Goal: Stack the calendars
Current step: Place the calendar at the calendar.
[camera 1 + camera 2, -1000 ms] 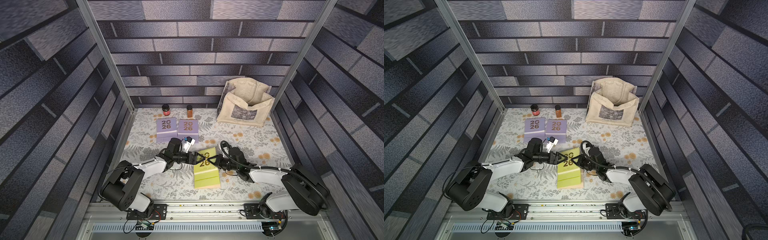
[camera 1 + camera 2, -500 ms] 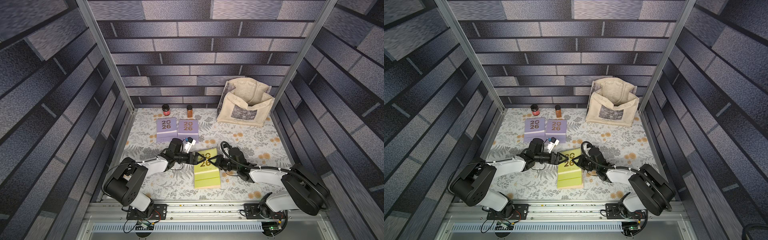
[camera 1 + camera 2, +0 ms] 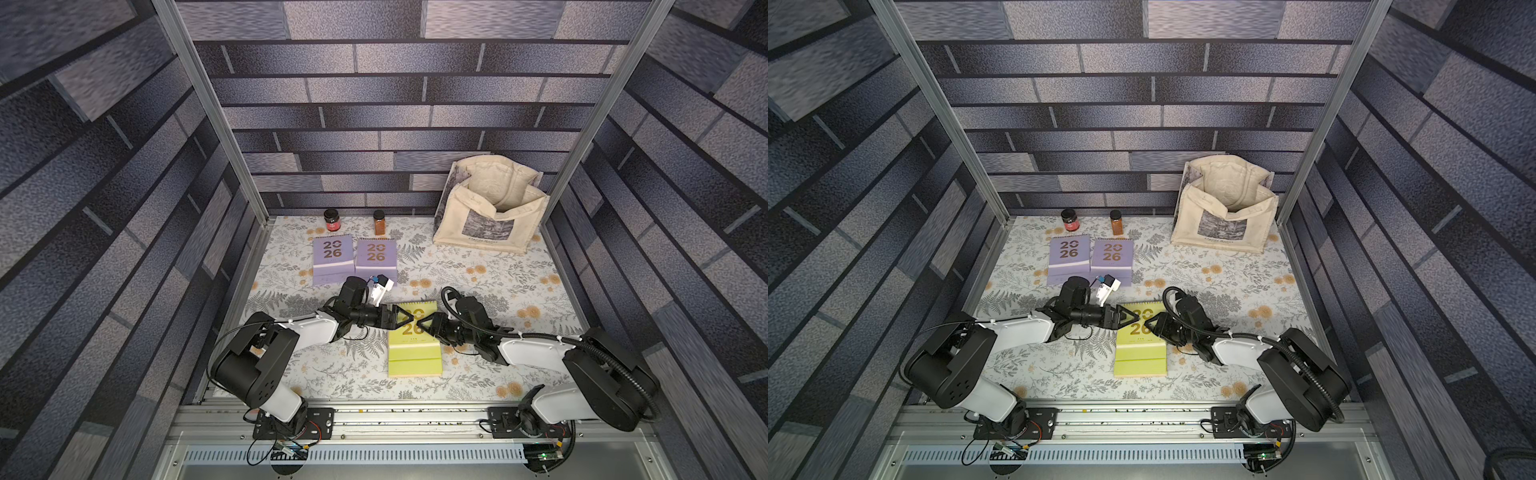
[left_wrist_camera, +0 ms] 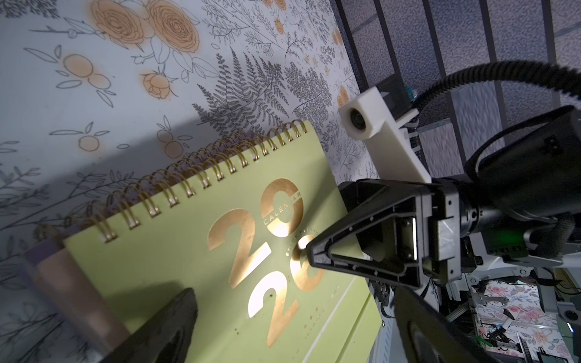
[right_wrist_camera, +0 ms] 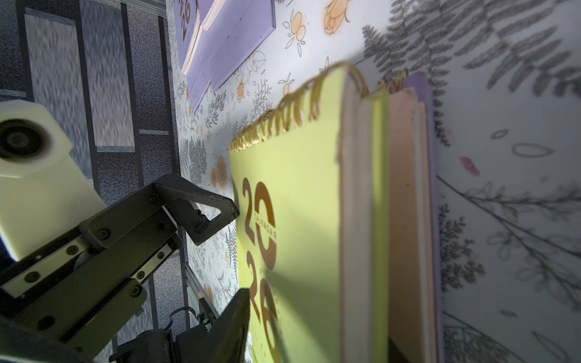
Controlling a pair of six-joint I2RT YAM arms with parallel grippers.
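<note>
The right claw (image 3: 424,323) hung low at the right edge of the yellow-green calendar (image 3: 413,353), its jaws parted and nothing pinched between them. The left claw (image 3: 405,317) faced it across the cover, spread wide and empty. That calendar lay flat near the front middle of the table (image 3: 519,291), on top of a peach calendar (image 5: 405,220) and a bottom lavender calendar (image 5: 430,157), whose edges peeked out a little along one side. The placing looked all but done, so the sound move seemed to be drawing the right claw straight out sideways, fingers clear of the cover, so that the top calendar was not dragged. A light squaring nudge could then line up the spirals. The two loose lavender calendars (image 3: 332,259) (image 3: 376,257) lay side by side farther back, not yet stacked. Just behind them stood a red jar (image 3: 332,220) and a brown jar (image 3: 378,223), both lidded and both apparently full. The cream tote bag (image 3: 490,224) stood open in the back right corner, and only its lining showed inside.
</note>
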